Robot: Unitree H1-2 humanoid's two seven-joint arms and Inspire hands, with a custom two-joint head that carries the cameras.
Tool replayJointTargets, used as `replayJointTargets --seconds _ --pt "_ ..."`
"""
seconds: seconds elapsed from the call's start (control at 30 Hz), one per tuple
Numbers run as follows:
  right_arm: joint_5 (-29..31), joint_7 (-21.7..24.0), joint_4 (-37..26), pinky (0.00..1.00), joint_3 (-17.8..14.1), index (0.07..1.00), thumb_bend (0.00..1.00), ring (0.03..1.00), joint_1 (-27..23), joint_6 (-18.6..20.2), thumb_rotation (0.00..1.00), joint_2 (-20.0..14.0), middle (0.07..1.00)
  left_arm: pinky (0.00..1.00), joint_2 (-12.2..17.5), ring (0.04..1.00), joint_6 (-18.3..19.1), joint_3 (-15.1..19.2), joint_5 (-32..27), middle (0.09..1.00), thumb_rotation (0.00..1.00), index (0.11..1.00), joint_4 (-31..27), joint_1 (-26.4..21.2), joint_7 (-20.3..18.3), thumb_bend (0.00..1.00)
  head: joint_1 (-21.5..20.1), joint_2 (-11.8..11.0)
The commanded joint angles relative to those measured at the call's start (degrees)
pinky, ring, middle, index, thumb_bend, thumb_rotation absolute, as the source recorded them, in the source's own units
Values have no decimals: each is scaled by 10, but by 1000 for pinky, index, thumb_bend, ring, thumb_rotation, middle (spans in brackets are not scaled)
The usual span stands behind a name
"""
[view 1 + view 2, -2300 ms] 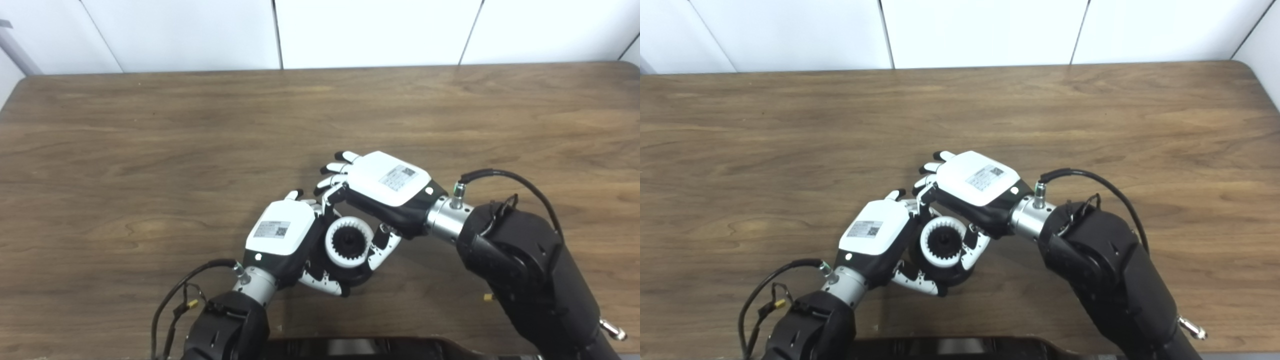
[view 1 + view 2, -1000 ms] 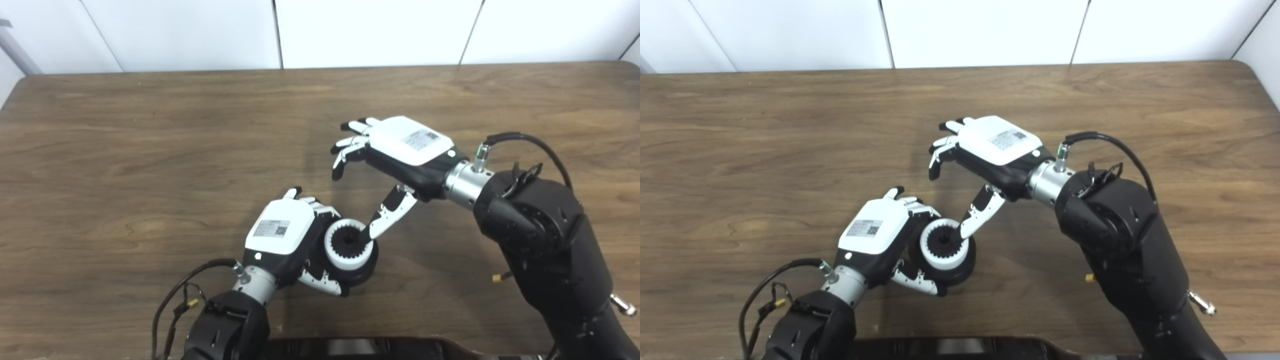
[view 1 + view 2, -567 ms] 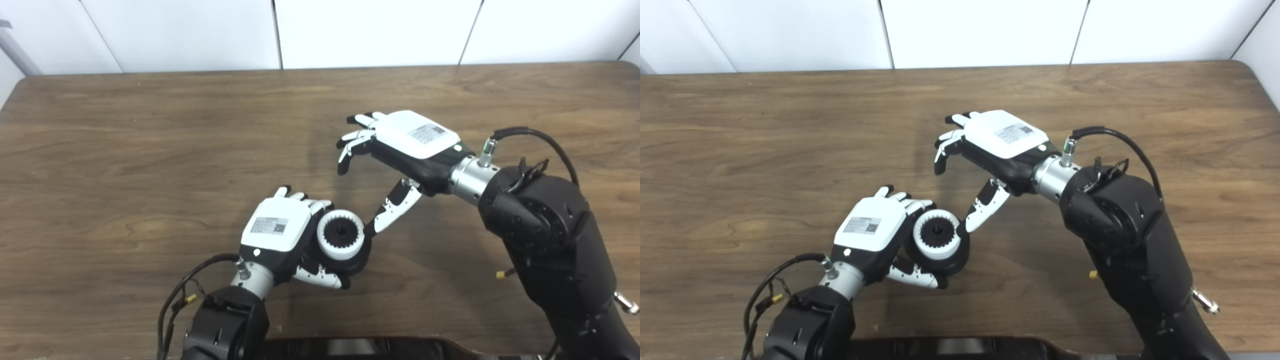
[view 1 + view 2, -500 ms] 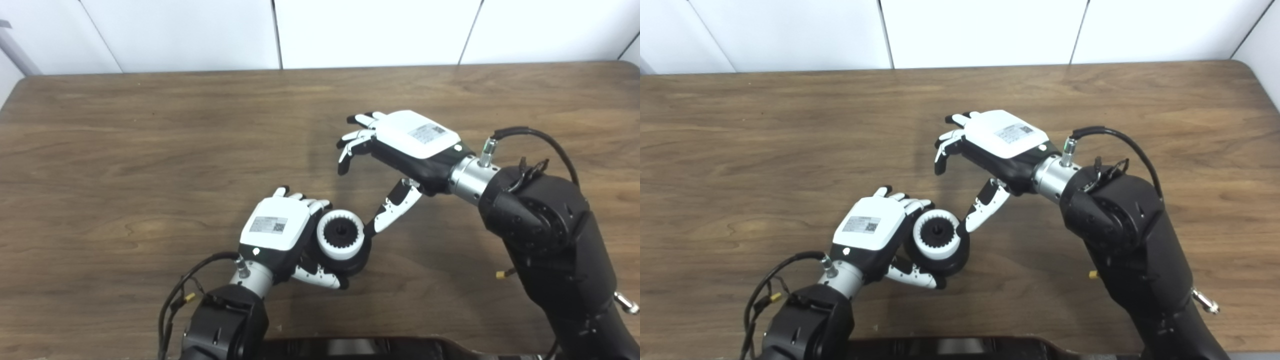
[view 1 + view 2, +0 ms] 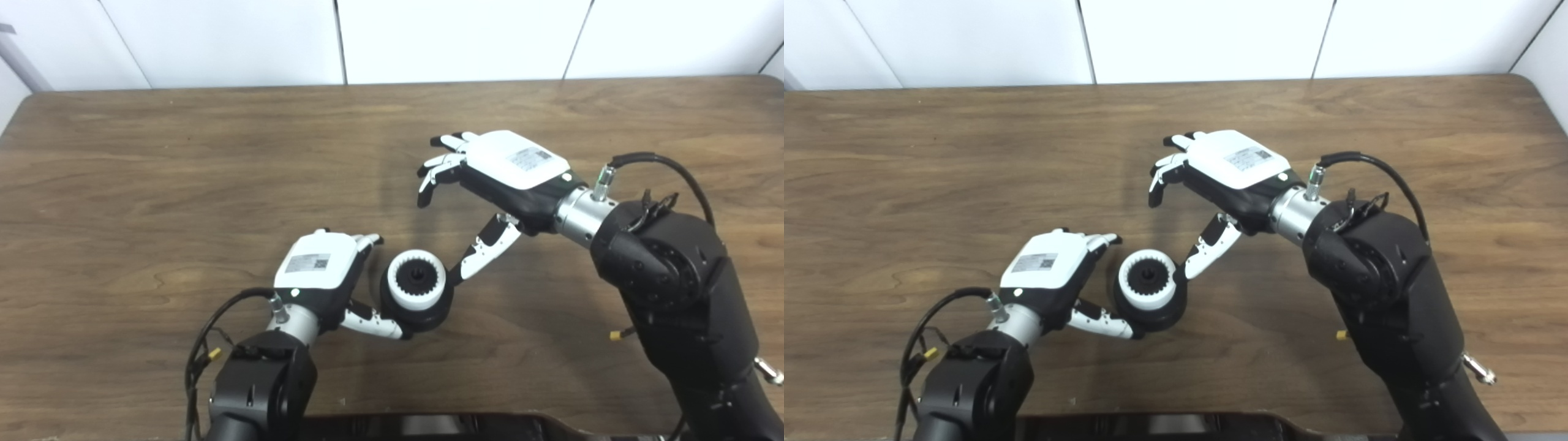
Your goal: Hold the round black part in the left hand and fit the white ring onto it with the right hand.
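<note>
The round black part [image 5: 429, 313] rests on the wooden table [image 5: 184, 153] with the white toothed ring [image 5: 418, 287] seated on top of it. My left hand [image 5: 318, 272] is open just left of the part; its fingers are spread apart from it and its thumb [image 5: 375, 324] lies at the part's near left edge. My right hand [image 5: 502, 168] is open above and to the right; its thumb [image 5: 484, 254] points down toward the part's right side. Both show in the right eye view too, with the part [image 5: 1157, 318] between the hands.
The table's far edge meets a white panelled wall [image 5: 429, 37]. A dark edge [image 5: 429, 425] runs along the bottom of the picture. Cables loop off both wrists.
My left hand has opened and slid left, leaving the black part with the ring on the table. My right hand has drawn back up and to the right.
</note>
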Motion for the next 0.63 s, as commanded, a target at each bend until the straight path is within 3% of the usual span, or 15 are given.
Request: replayJointTargets --seconds 0.0,0.1,0.23,0.37,0.47,0.53,0.6 --pt "2 -22 -7 1000 -8 666 1000 972 -17 -2 389 0 844 1000 -5 928 -6 9 11 914 539 913 -19 -10 -3 1000 0 0" --pt "8 -22 -9 1000 -13 667 1000 971 -17 -1 392 -4 844 1000 -7 930 -8 20 8 913 514 921 -34 -15 -31 1000 0 -1" --pt "21 -2 -17 1000 -28 686 1000 977 -24 23 388 -12 858 1000 0 959 5 58 -27 942 478 951 -78 -52 -157 1000 0 -5" --pt "39 20 -24 973 -47 736 1000 986 -29 60 350 -27 886 994 14 960 29 104 -80 948 443 942 -113 -88 -236 1000 1 -7" --pt "64 4 -20 875 -78 769 991 960 -15 76 306 -45 896 915 38 929 55 154 -147 924 371 904 -113 -100 -214 1000 3 -12" --pt "69 -7 -20 832 -93 794 936 940 -5 78 308 -56 899 825 45 891 63 182 -194 902 342 872 -105 -92 -166 1000 -1 -14" --pt "72 -27 -19 785 -114 817 812 911 10 88 336 -59 895 715 36 849 83 219 -254 878 332 840 -96 -82 -110 921 -2 -15"
